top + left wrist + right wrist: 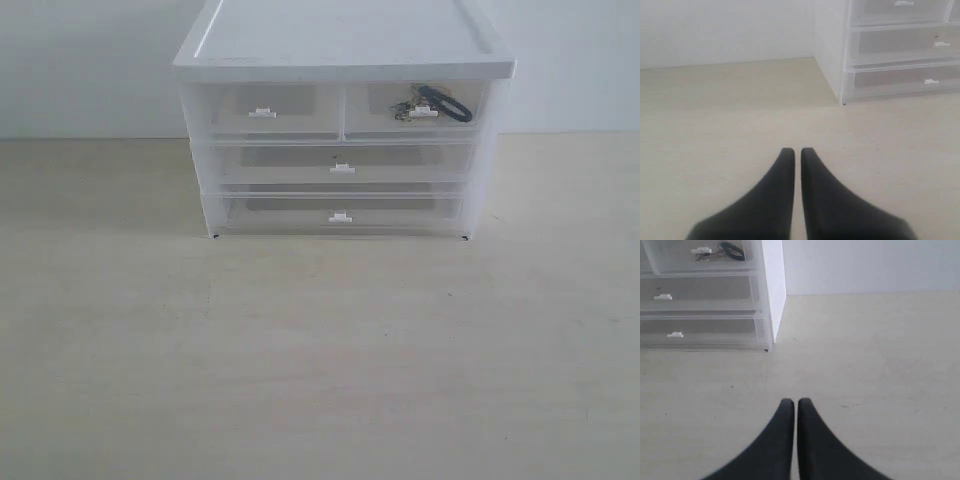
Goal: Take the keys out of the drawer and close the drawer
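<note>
Note right gripper with jaws pressed together, gripping nothing, parked over the bare table in front of the cabinet, off its right corner. Note left gripper likewise closed and empty, in front of the cabinet, off its left corner. Judge both poses as neutral standby: well apart from the cabinet, clear of every drawer front, leaving room for an approach. Find the keys inside the drawer, upper right compartment of the cabinet, visible through the frosted front; black cord loop toward the cabinet's right wall, metal rings bunched just behind the white tab handle. Read the drawer as pushed fully in, front level with the left half-width drawer, hence keys out of reach for now. Judge task as not begun: pull on the tab handle first, then pick of the keys, then push shut. Expect right gripper as nearer candidate for the tab, requiring opened jaws and fine alignment on so small a target. Flag risk of a light cabinet sliding on the table under the pull.
</note>
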Robot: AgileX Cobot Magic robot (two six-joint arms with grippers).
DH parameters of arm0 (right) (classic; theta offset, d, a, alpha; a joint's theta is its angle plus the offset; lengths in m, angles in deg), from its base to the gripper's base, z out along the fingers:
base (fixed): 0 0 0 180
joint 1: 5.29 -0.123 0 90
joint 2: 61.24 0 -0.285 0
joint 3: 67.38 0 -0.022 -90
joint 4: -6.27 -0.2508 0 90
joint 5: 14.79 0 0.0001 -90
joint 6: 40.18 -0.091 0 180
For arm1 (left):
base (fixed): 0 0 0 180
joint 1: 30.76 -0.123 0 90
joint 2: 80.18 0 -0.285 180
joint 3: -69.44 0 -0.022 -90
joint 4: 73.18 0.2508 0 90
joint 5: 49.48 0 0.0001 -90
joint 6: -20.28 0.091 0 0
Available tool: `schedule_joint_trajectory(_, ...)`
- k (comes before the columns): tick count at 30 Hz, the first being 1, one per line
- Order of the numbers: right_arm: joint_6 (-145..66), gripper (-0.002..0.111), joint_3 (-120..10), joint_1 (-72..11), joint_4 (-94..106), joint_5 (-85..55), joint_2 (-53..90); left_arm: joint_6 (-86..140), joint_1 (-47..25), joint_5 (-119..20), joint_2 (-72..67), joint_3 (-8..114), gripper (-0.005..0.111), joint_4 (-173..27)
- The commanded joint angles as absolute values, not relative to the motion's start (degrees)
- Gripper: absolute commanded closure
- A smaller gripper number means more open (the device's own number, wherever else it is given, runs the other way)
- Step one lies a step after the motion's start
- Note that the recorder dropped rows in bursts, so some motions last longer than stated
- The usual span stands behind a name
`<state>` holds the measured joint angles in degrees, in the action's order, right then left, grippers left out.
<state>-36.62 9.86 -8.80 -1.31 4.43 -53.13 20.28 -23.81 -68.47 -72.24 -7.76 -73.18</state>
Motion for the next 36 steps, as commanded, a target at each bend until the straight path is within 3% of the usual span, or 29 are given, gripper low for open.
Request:
schedule_joint_trajectory(1, -36.65, 0.108, 9.84, -8.56, -1.06, 3.91, -53.45, 23.99, -23.89, -67.52, -72.39, -7.78, 0.103, -69.54)
schedule_joint_trajectory(14, -36.65, 0.108, 9.84, -8.56, -1.06, 3.91, -53.45, 24.78, -23.89, -68.27, -72.39, -7.78, 0.103, -70.75)
schedule_joint_trajectory(27, -36.65, 0.108, 9.84, -8.56, -1.06, 3.91, -53.45, 24.78, -23.89, -72.02, -72.39, 8.08, 0.103, -93.95)
schedule_joint_trajectory(36, -36.65, 0.108, 9.84, -8.56, -1.06, 3.91, -53.45, 24.99, -23.89, -70.63, -72.39, 8.63, 0.103, -109.40)
